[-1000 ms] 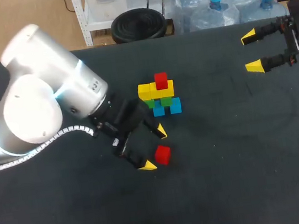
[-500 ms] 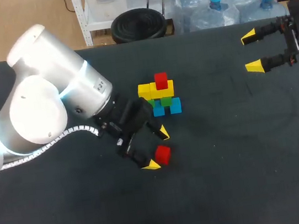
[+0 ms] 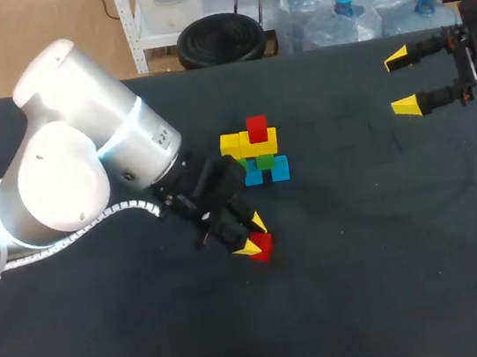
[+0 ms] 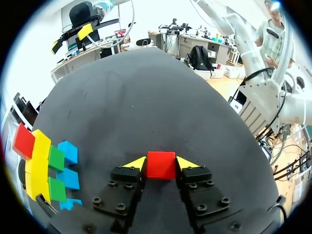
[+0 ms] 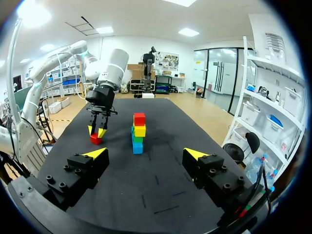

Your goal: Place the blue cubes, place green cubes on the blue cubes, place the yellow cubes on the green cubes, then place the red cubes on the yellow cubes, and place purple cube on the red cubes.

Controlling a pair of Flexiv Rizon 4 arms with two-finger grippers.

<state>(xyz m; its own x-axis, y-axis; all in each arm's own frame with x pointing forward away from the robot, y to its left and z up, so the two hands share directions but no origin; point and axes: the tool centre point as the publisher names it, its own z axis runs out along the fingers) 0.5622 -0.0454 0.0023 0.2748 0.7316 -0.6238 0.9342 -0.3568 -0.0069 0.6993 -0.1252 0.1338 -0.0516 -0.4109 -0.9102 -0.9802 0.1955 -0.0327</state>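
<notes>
1.0 s ago left gripper stood wide open; now closed from both sides onto loose red cube, at 6 o'clock of stack. Its arm edged toward 3 o'clock.

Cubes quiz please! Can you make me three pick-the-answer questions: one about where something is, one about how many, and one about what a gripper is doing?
1. Where is the loose red cube?
A) on a plate
B) between the fingers of the left gripper
C) inside a box

2. How many red cubes sit on top of the stack?
A) one
B) two
C) three

3. What is the right gripper doing?
A) shut on a blue cube
B) shut on a yellow cube
C) open, holding nothing

Answers:
1 B: both yellow tips press the cube's sides in the left wrist view.
2 A: only the top red cube crowns the yellow ones.
3 C: its tips stand wide apart with nothing between them.
</notes>
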